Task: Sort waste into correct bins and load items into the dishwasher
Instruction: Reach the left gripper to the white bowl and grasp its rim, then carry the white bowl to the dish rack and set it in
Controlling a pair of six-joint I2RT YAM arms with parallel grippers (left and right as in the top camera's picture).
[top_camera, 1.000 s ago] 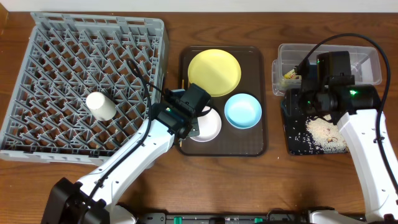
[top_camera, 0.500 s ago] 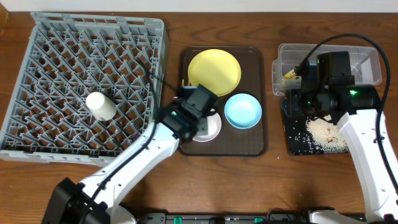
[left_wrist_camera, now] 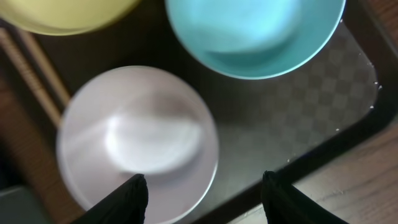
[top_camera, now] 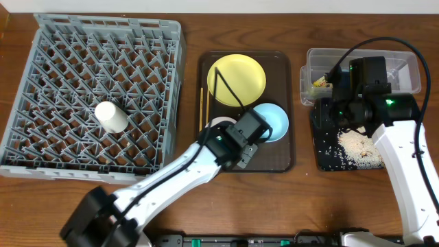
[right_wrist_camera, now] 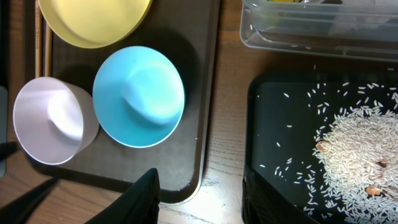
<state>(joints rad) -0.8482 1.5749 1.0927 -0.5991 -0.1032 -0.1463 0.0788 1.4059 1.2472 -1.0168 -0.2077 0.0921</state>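
Observation:
My left gripper point(left_wrist_camera: 204, 180) hangs open and empty over the front of the brown serving tray point(top_camera: 288, 147). Its left finger is above the whitish-pink bowl point(left_wrist_camera: 137, 137). The light blue bowl point(top_camera: 276, 121) and the yellow plate point(top_camera: 236, 79) sit farther back, and the chopsticks point(top_camera: 204, 106) lie along the tray's left side. A white cup point(top_camera: 110, 116) lies in the grey dish rack point(top_camera: 68, 62). My right gripper point(right_wrist_camera: 200, 180) is open and empty above the strip of table between the serving tray and the black tray point(top_camera: 322, 147), which holds rice scraps point(top_camera: 360, 147).
The clear container point(top_camera: 405, 65) stands behind the black tray, with a yellow wrapper point(top_camera: 319, 84) at its left end. Loose rice grains are scattered across the black tray. My left arm point(top_camera: 178, 175) crosses the table in front of the rack.
My left gripper has opened and swung right from the tray's left edge to its front middle, uncovering the chopsticks. The right arm has not moved.

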